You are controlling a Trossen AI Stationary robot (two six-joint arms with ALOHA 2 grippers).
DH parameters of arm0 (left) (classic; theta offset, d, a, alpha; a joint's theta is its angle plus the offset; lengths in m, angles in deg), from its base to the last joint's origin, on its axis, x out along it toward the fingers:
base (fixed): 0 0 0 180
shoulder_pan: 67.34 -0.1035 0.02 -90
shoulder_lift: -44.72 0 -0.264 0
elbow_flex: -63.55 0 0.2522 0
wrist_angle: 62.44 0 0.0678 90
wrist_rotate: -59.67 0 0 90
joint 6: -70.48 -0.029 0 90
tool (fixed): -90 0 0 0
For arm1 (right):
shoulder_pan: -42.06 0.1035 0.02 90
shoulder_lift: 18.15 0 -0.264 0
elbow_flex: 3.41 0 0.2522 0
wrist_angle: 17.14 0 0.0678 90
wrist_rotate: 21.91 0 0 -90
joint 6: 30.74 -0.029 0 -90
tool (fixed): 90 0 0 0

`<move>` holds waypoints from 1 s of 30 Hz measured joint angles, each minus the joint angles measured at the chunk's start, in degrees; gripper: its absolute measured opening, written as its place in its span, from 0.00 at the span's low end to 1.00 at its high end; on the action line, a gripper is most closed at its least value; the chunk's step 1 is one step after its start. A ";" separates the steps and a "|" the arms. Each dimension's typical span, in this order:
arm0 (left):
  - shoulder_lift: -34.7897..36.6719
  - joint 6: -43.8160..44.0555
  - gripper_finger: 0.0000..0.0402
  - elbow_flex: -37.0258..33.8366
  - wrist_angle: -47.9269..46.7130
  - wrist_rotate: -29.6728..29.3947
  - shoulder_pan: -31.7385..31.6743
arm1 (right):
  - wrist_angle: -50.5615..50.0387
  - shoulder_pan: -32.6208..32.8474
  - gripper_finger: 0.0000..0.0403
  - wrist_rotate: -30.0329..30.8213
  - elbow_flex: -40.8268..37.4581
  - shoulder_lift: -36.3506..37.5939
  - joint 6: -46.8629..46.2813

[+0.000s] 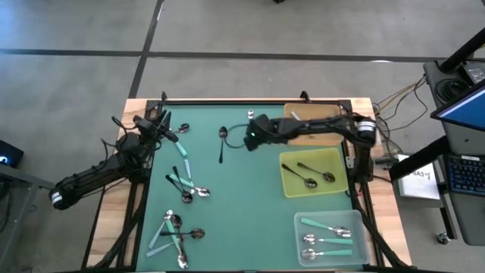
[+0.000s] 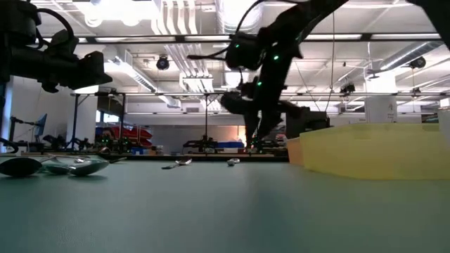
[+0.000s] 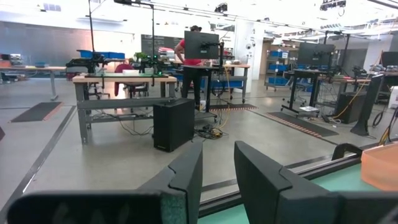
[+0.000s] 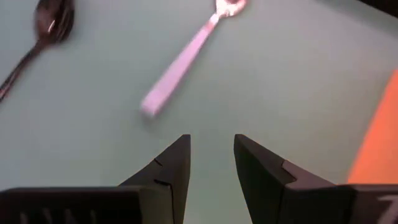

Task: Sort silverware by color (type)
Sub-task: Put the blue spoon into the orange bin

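My right gripper (image 1: pixel 252 136) hangs open over the far middle of the green mat, holding nothing. In the right wrist view its fingers (image 4: pixel 211 152) point down at the mat, with a pale-handled spoon (image 4: pixel 180 62) and a black spoon (image 4: pixel 43 25) lying flat just beyond them. The black spoon (image 1: pixel 222 141) lies left of the gripper and the pale one (image 1: pixel 250 115) on its far side. My left gripper (image 1: pixel 162 124) waits open and raised at the far left, pointing level out into the room (image 3: pixel 217 168). More spoons lie in heaps (image 1: pixel 186 187) (image 1: pixel 174 231).
A yellow tray (image 1: pixel 292 186) on the right holds two dark spoons. A clear tray (image 1: pixel 299 239) at the near right holds teal-handled spoons. An orange tray (image 1: pixel 314 114) lies under the right arm at the far edge. A person stands at a bench in the room (image 3: pixel 189 56).
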 joint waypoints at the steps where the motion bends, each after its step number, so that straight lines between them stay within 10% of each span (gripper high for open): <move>1: 0.01 -0.01 0.19 0.01 0.00 -0.01 0.00 | 0.01 -0.53 0.28 0.00 1.52 -1.45 -0.14; 20: 0.01 -0.01 0.19 0.01 0.00 0.01 0.01 | -0.24 -5.41 0.28 -3.53 15.59 -17.23 -5.28; 30: 0.00 0.01 0.19 0.01 0.00 -0.01 0.01 | -1.49 -5.91 0.17 -4.04 15.61 -18.71 7.72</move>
